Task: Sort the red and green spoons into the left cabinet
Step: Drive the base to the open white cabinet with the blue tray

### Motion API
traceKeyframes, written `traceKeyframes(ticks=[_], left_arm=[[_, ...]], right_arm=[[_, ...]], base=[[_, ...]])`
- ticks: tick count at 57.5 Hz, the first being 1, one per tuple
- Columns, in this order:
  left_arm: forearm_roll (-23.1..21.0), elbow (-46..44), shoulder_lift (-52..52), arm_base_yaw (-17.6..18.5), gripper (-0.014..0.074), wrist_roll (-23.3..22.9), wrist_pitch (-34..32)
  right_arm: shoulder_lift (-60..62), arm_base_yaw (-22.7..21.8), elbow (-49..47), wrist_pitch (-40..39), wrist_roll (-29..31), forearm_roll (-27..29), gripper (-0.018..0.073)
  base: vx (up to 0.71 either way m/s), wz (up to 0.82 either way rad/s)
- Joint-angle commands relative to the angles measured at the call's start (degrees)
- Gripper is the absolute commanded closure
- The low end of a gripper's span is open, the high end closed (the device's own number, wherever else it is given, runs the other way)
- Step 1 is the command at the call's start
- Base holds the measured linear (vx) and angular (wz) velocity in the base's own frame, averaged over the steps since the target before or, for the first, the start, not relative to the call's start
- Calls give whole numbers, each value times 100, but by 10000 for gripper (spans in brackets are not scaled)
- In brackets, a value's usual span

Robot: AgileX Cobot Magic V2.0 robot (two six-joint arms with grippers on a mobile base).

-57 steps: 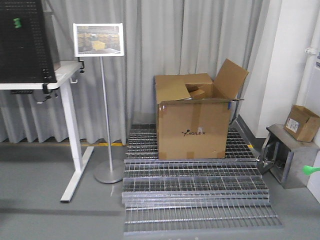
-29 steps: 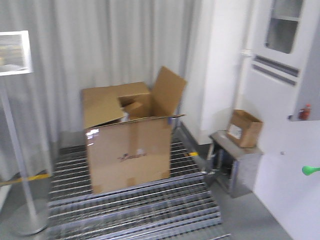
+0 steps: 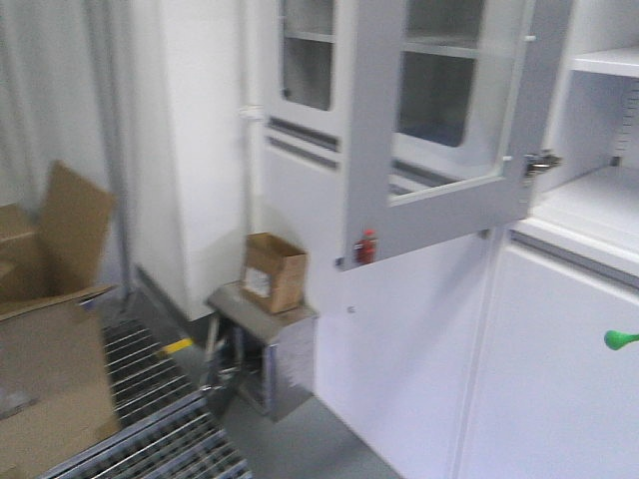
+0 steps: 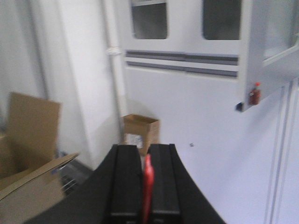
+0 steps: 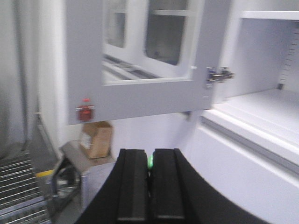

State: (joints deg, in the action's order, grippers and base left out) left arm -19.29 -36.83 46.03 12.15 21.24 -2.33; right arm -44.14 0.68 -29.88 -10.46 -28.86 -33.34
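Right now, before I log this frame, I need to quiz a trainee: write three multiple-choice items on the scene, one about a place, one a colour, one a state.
1. The small cardboard box sits: A on the metal stand; B on a cabinet shelf; C on the floor grating.
2. The spoon in the left jaws is: A green; B red; C blue.
3. The glazed door of the cabinet is: A shut; B swung open; C removed.
Answers: A, the box rests atop the stand; B, red shows between the shut jaws; B, the door stands out, baring a shelf.
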Motion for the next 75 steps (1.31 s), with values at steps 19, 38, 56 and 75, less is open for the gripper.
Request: traceKeyframes(ticks=[19, 38, 56, 75], left_arm=[[-48, -166, -35, 31, 600, -53, -417], [-48, -166, -35, 31, 600, -53, -428], [-48, -166, -35, 31, 600, -53, -428], [-48, -166, -35, 31, 600, -53, -428]], right_arm=[[4, -20, -214, -393, -11, 5, 562], [4, -20, -214, -393, -11, 5, 562], [4, -20, -214, -393, -11, 5, 562], [4, -20, -214, -393, -11, 5, 562]], base=[[30, -68], [23, -64], [22, -42], [27, -8]])
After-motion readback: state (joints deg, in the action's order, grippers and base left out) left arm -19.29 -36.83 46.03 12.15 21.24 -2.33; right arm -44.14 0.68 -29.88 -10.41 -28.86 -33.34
